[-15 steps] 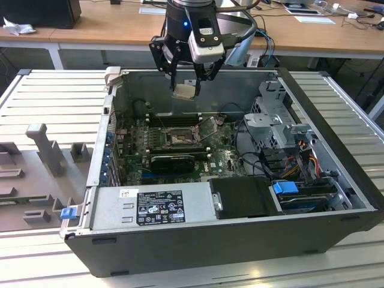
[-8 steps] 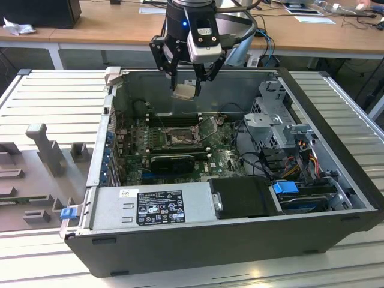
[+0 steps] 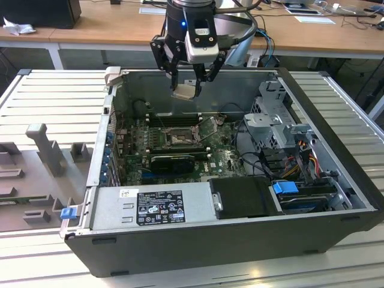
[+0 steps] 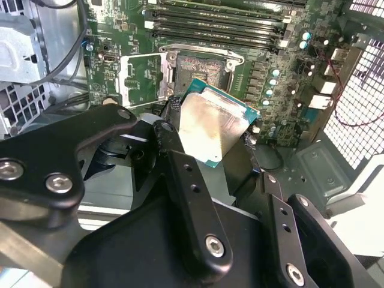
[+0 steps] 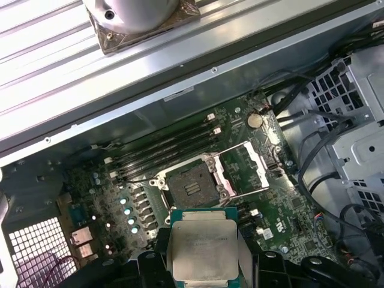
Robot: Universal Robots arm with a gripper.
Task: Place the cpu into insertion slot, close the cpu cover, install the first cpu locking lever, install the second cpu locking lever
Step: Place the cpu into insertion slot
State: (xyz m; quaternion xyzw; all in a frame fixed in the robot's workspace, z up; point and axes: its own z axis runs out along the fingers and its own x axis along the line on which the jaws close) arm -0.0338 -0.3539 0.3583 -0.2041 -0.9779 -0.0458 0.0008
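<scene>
Held the cpu [image 5: 204,252] pinched in the closed jaws, high over the open case [image 3: 240,252], with the bare slot [image 5: 192,187] below and well apart, cover [image 5: 243,168] swung open beside it.

insertion slot [image 5: 193,187] clear above (cpu cover [image 5: 259,168] lying open beside), memory slots [image 5: 168,150] alongside

Lighting: even, white, from overhead. Exterior view: ribbed metal surface [image 3: 54,96] bright, nearly washed out; computer case [image 3: 210,252] dimmer inside, its walls shading the motherboard [image 3: 219,157]. Second wrist view: strong glare across the cpu [image 4: 210,129]; cpu cover [image 4: 141,78] shining pale; black jaws dark, with small highlights on the screws. First wrist view: cpu [image 5: 204,252] softly lit; bright sheen on the round metal part [image 5: 132,12].
</scene>
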